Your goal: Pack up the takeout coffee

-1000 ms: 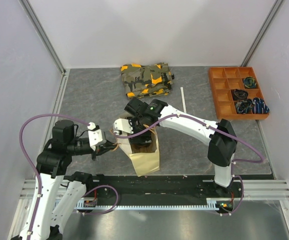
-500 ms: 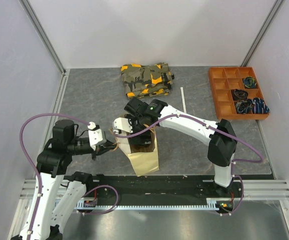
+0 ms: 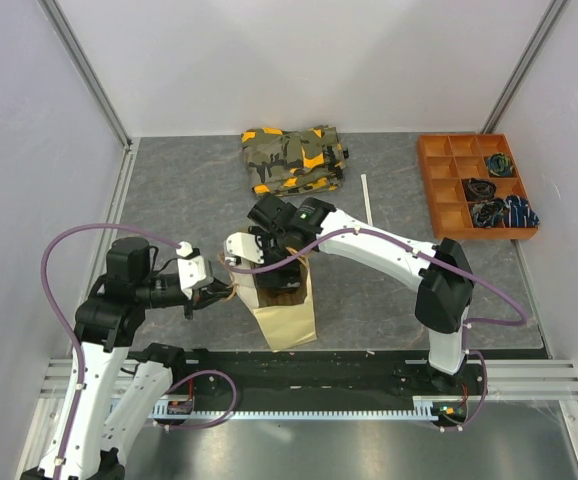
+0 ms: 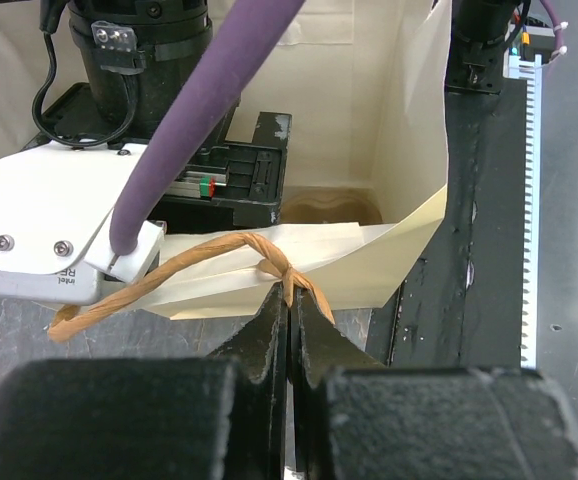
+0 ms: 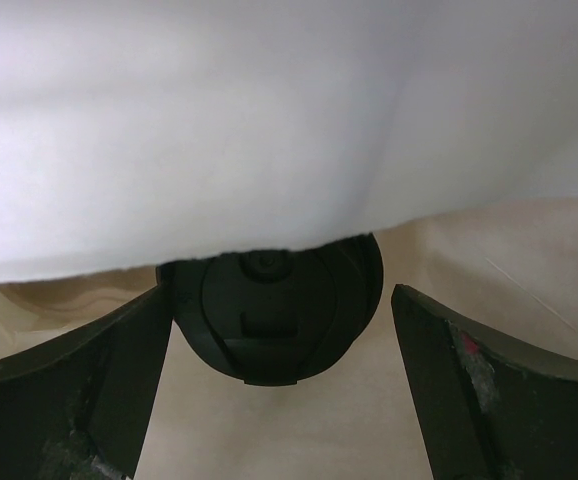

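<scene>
The tan paper bag (image 3: 289,318) stands open between the arms. My left gripper (image 4: 291,300) is shut on the bag's twisted paper handle (image 4: 266,259) and holds that side of the mouth out; it also shows in the top view (image 3: 219,293). My right gripper (image 3: 274,272) reaches down into the bag. In the right wrist view it (image 5: 281,330) is open, its fingers on either side of and apart from the coffee cup's round black lid (image 5: 274,320). The pale bag wall hides the lid's top edge, and the cup's tan body is hidden.
A camouflage cloth bundle (image 3: 294,158) lies at the back. An orange compartment tray (image 3: 449,185) with small dark items stands at the back right. A white stick (image 3: 367,200) lies between them. A brown shape (image 4: 329,207) shows at the bag's bottom.
The bag has shifted slightly left and stands a little straighter. My right gripper stays inside the bag mouth with only a small shift. My left gripper still holds the handle.
</scene>
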`<move>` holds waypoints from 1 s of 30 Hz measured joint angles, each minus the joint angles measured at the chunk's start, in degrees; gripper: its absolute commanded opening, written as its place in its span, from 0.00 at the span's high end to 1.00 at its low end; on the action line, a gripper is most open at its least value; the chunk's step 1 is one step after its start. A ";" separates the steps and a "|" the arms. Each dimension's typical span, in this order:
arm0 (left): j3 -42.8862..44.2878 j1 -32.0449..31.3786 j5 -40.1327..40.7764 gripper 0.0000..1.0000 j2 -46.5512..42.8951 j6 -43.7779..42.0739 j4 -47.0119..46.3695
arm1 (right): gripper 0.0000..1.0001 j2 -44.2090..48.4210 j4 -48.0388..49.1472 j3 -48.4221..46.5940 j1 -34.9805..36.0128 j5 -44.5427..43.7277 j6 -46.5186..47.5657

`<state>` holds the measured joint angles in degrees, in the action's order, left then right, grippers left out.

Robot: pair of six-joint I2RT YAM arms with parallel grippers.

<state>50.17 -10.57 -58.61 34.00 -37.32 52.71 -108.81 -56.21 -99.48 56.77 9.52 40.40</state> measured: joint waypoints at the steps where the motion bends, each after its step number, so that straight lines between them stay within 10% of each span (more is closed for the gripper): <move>1: 0.00 0.00 -0.02 0.98 0.15 0.00 -0.07 | 0.02 0.00 0.00 -0.02 0.00 0.11 -0.15; 30: 0.00 0.00 -0.35 0.98 1.95 0.74 -1.05 | 0.02 3.82 0.24 -0.28 -0.70 2.45 -1.60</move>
<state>50.17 -10.57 -58.96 35.94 -36.58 51.66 -104.99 -55.96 -99.77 56.07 11.97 38.81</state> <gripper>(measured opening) 0.034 0.982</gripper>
